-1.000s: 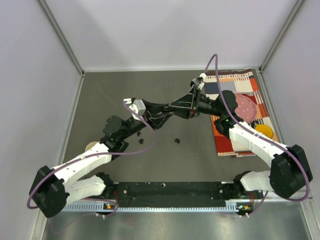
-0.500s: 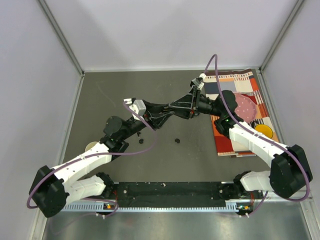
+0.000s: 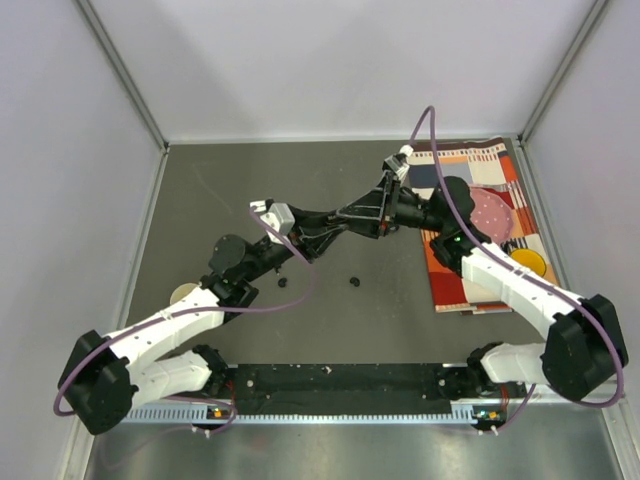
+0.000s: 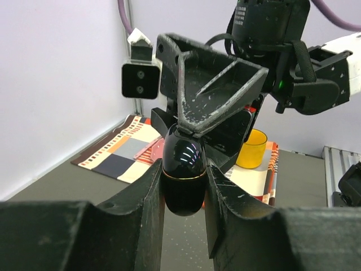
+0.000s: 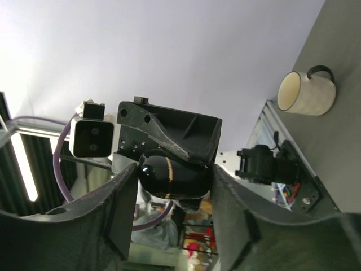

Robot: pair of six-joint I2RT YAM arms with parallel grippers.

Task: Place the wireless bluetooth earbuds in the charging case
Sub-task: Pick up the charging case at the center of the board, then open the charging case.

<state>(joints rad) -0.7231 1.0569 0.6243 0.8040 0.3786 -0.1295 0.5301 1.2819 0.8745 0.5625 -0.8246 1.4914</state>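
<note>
Clamped across its sides by the left gripper [image 4: 184, 169] and gripped by the right gripper [image 5: 175, 176] too, the case [image 4: 183, 189] is held in mid-air, long axis upright, while two earbuds [image 3: 353, 280] are seen on the table [image 3: 200, 180] below, nearer the bases, one beside the left arm.

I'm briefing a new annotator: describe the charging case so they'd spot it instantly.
Over the grey table, the left hand and right hand meet in midair. Clamped between them is the charging case: a glossy black egg with a thin gold seam, far larger than the tiny earbuds on the table.
</note>
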